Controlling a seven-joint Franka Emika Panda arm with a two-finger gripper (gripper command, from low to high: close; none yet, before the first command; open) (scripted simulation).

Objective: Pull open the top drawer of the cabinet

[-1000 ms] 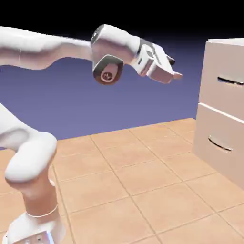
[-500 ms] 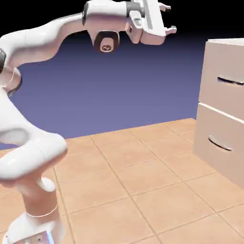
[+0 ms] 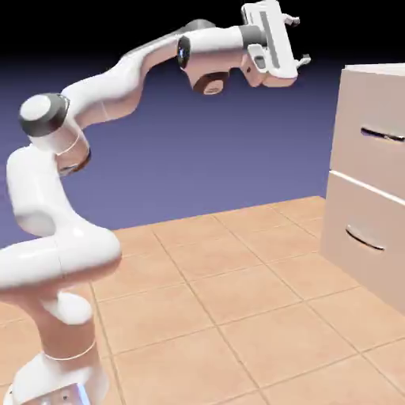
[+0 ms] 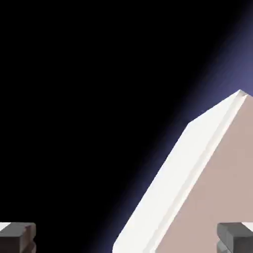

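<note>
The pale beige cabinet stands at the exterior view's right edge. Its top drawer looks closed, with a thin dark bar handle across its front. My gripper hangs high in the air, to the left of the cabinet and above its top edge, pointing toward it. Its jaws stand wide apart with nothing between them. The hand view is rolled and mostly dark. One upper corner of the cabinet rises from the lower right there, and both grey fingertips show far apart at the bottom edge.
The lower drawer carries a like handle. A tan tiled floor spreads between the arm's base and the cabinet. The white arm arches from the lower left up over the middle.
The arm has straightened and lifted. The hand has risen, shifted a little toward the cabinet and turned from facing down-right to facing the cabinet. The jaws stayed open.
</note>
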